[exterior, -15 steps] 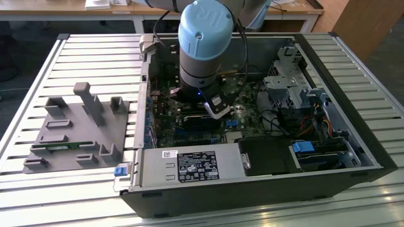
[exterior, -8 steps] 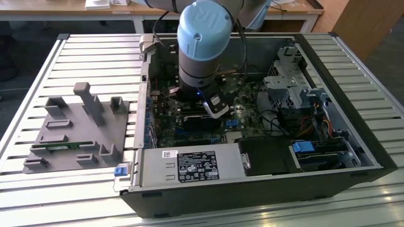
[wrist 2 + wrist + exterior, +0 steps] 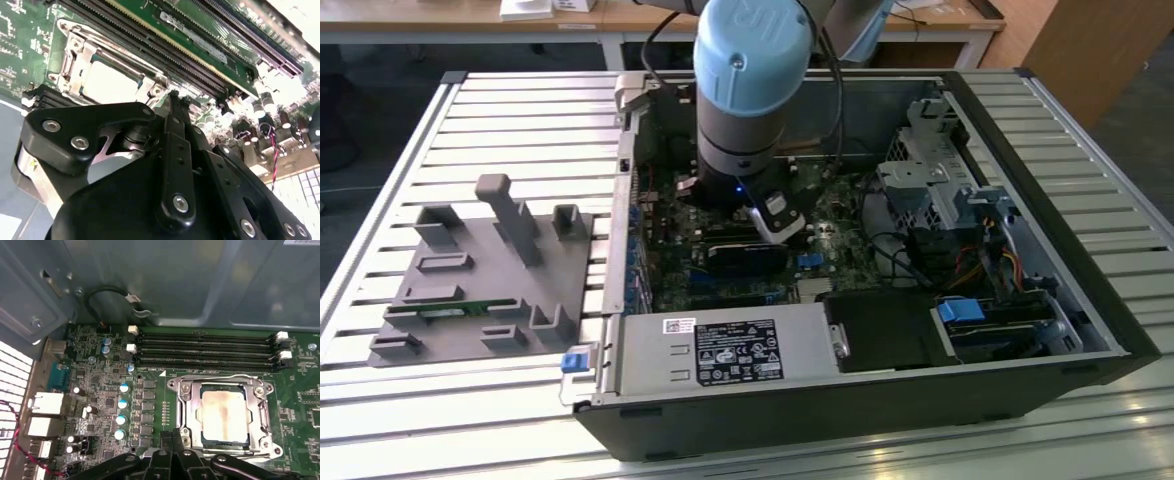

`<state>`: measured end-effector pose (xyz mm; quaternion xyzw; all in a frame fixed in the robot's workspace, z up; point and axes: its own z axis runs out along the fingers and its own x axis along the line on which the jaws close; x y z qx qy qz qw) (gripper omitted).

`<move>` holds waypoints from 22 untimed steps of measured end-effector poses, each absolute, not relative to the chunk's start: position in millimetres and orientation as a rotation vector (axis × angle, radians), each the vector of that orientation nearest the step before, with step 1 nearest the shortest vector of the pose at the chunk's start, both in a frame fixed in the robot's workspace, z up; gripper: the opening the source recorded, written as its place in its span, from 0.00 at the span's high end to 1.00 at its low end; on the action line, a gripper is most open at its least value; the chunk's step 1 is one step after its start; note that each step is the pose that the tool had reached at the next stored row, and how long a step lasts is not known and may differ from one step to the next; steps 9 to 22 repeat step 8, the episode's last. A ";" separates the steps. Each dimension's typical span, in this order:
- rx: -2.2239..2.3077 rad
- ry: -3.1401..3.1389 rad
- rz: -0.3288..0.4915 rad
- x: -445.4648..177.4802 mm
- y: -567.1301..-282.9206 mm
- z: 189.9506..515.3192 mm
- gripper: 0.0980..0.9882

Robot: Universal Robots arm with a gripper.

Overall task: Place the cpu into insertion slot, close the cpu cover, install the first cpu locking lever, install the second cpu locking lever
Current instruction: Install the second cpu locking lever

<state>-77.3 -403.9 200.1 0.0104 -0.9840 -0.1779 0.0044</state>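
My jaws pressed together and empty, just short of the socket, dull silver square cpu (image 3: pixel 223 412) seated flat, thin metal cpu cover (image 3: pixel 186 405) framing it, green motherboard (image 3: pixel 100 390) beneath.

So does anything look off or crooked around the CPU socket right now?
Nothing stands out. In the first wrist view the cpu sits flat and square in its socket, with the cpu cover lying down around it and framing it evenly. The gripper is shut, its tips at the socket's edge. No bent or loose parts show.
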 end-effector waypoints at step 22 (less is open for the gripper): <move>0.033 -3.083 -0.557 -77.3 -403.9 216.7 0.98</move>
